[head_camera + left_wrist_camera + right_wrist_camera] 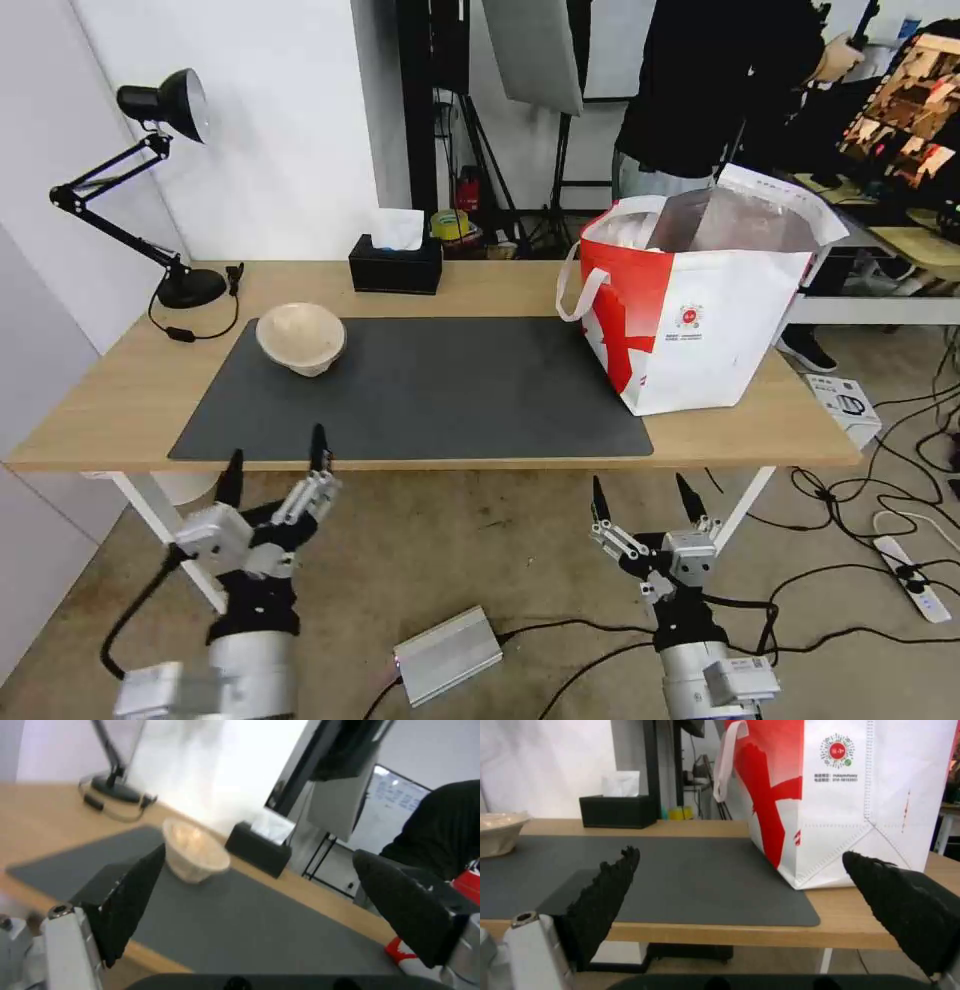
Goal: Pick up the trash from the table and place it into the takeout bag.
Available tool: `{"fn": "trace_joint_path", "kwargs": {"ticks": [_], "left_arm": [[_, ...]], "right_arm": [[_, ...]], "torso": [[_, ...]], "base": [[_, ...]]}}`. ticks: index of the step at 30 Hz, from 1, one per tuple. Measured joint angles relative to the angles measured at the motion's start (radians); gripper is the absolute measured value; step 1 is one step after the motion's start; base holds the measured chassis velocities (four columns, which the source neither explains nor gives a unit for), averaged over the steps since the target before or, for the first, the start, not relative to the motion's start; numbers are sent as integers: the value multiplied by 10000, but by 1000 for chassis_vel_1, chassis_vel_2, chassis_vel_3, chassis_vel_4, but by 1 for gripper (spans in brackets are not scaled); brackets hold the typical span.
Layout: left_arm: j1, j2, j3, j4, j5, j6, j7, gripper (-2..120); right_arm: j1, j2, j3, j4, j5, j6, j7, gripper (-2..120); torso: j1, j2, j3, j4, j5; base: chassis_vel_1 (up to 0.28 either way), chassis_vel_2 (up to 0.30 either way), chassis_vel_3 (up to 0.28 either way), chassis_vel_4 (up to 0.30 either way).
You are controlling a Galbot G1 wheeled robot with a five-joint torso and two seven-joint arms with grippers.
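Bowl [301, 338] sits on the mat's far left, much nearer the open left gripper [275, 462] than the open right gripper [645, 498], bag [700, 310] at right.

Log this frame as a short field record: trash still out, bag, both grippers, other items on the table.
trash on table: beige pulp bowl, upright on the dark grey mat, toward the robot's left
takeout bag: takeout bag standing open on the table at the right end, one corner on the mat
left gripper: left gripper open, empty, at the near table edge, short of the bowl
right gripper: right gripper open, empty, below the near edge
other items: black tissue box and desk lamp at the back
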Motion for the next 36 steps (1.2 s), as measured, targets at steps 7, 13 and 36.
{"fn": "trace_joint_path", "kwargs": {"ticks": [7, 13, 36], "left_arm": [[-358, 356, -274, 0, -2398, 574, -819, 100], [-1020, 609, -789, 0, -5246, 809, -1570, 100], [-3802, 2589, -3186, 327, -10954, 1634, -3676, 100]], "right_arm": [[4, -1, 0, 3, 2, 0, -1, 100], [4, -1, 0, 5, 5, 1, -2, 100], [5, -1, 0, 5, 9, 0, -2, 100]], "torso": [[0, 0, 0, 0, 0], [0, 0, 0, 0, 0], [0, 0, 1, 1, 0]], "base": [[0, 0, 0, 0], [0, 0, 0, 0], [0, 0, 0, 0]]}}
